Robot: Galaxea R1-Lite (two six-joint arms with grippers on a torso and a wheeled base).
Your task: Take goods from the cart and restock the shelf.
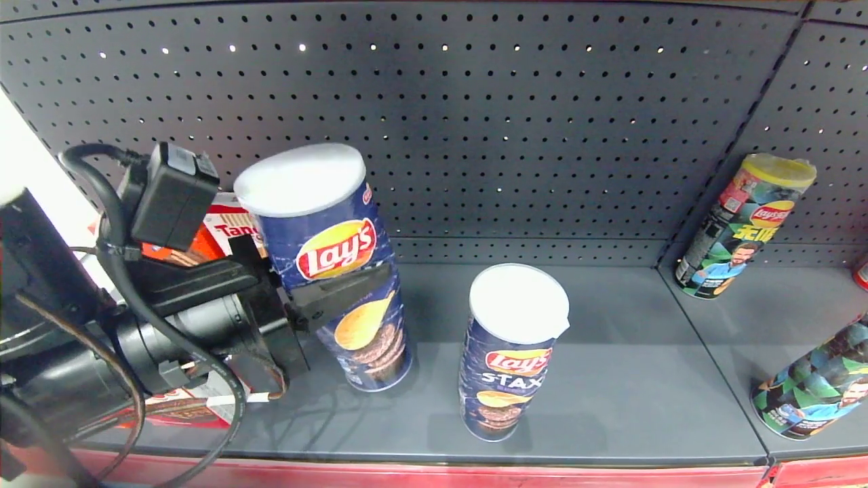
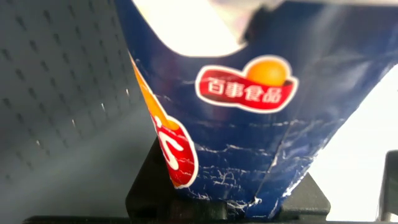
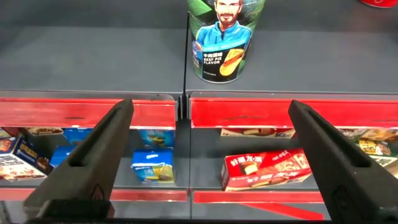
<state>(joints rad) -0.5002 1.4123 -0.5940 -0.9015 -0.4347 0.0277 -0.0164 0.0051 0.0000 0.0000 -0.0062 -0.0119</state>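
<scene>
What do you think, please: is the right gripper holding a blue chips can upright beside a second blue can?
Not quite: it is the left gripper that holds the blue chips can upright beside the second blue can, as the head view shows. The right gripper is open and holds nothing.

Left gripper (image 1: 339,288) clamped sideways around chip can (image 1: 336,251), right gripper (image 3: 211,107) spread wide, holding nothing

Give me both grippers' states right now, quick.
Left gripper: closed, holding the blue chip can.
Right gripper: open, fingers spread, holding nothing.
</scene>
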